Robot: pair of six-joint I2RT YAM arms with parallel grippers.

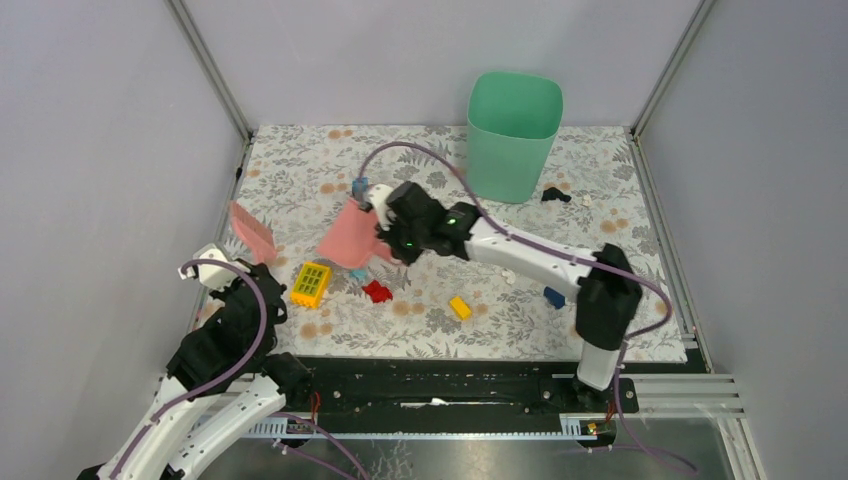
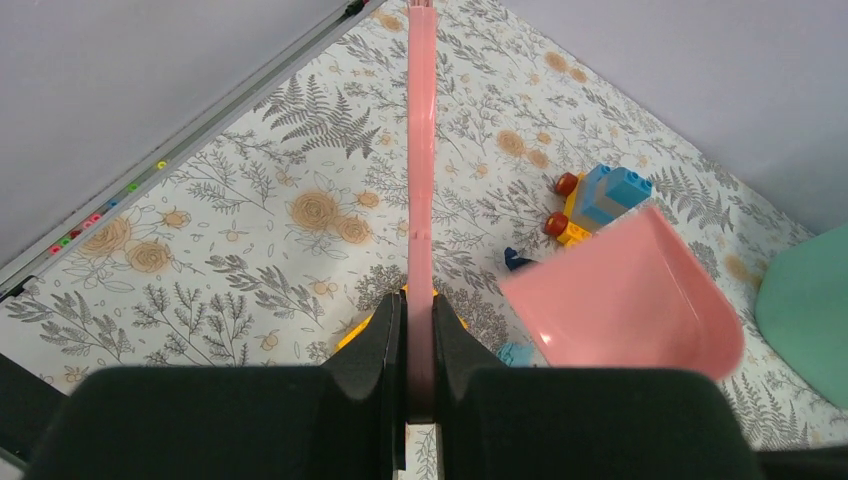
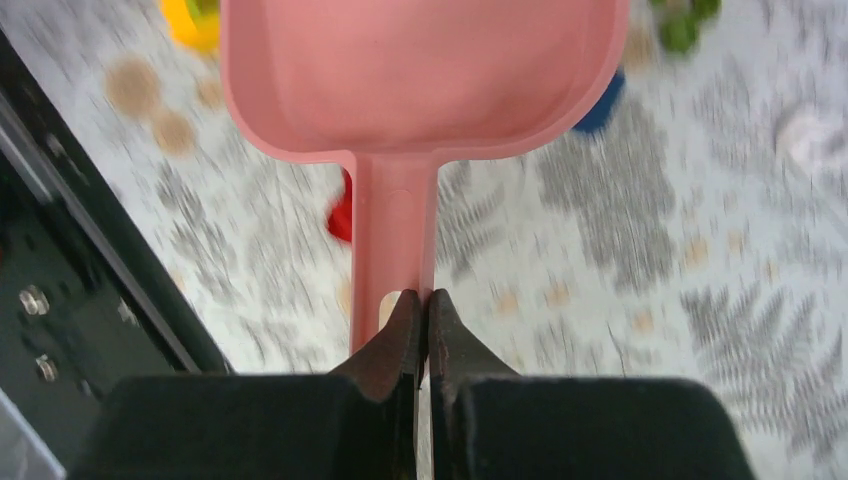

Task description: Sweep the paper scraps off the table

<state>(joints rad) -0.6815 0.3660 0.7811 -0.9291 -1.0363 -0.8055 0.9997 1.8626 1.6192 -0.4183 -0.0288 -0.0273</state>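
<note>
My right gripper (image 1: 388,238) is shut on the handle of a pink dustpan (image 1: 349,240), which is over the middle of the floral table (image 1: 300,160). In the right wrist view the fingers (image 3: 424,305) pinch the handle (image 3: 394,240) below the pan (image 3: 420,70). My left gripper (image 1: 260,265) is shut on a pink brush (image 1: 252,230) at the table's left side. The brush shows edge-on in the left wrist view (image 2: 421,180). Tiny white paper scraps lie near the bin (image 1: 586,200) and by the right forearm (image 1: 508,276). One blurred scrap (image 3: 808,135) shows in the right wrist view.
A green bin (image 1: 512,120) stands at the back. Toy bricks lie about: a yellow one (image 1: 311,284), a red one (image 1: 377,291), a small yellow one (image 1: 459,307), a blue one (image 1: 553,297), a black piece (image 1: 555,195). A blue toy car (image 2: 597,200) sits behind the dustpan. A black rail (image 1: 440,385) runs along the near edge.
</note>
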